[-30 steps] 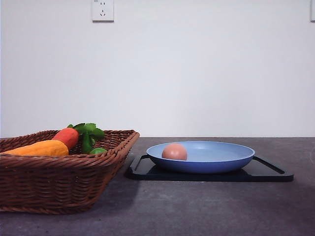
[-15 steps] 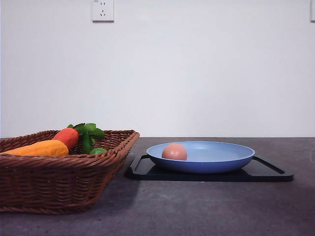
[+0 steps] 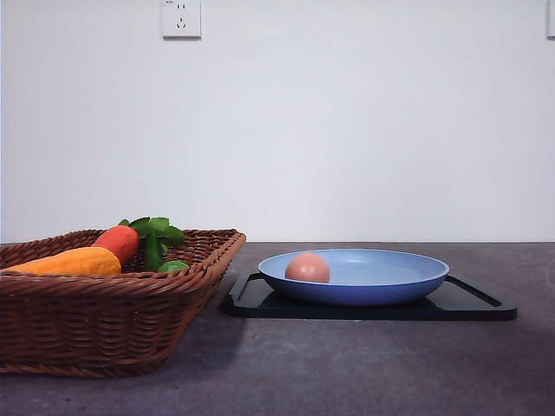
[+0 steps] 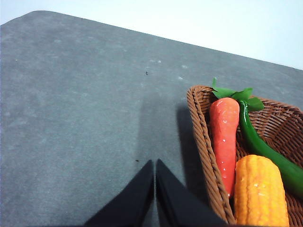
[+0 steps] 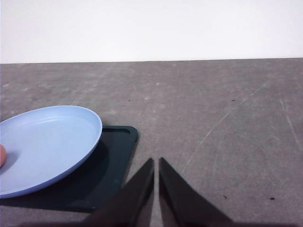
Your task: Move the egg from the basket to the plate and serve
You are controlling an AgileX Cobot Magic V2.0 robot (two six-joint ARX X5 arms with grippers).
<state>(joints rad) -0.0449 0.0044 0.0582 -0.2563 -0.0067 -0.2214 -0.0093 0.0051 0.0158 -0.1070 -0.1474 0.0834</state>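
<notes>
Grey counter (image 3: 364, 373) under everything. On its left side, basket (image 3: 104, 316) with carrot (image 3: 120, 240), corn (image 3: 74, 262) and green pepper (image 4: 265, 151). Just beside it, black tray (image 3: 473, 303) bearing plate (image 3: 381, 277). Inside plate, near left rim, egg (image 3: 307, 268). Left gripper (image 4: 155, 165) pressed closed, empty, above bare counter beside basket. Right gripper (image 5: 155, 165) likewise closed, empty, near tray corner.

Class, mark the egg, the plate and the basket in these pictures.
egg (image 3: 307, 267), front view, middle of its shell.
plate (image 3: 408, 276), front view, bare blue inside near the rim.
basket (image 3: 104, 325), front view, woven front wall.
</notes>
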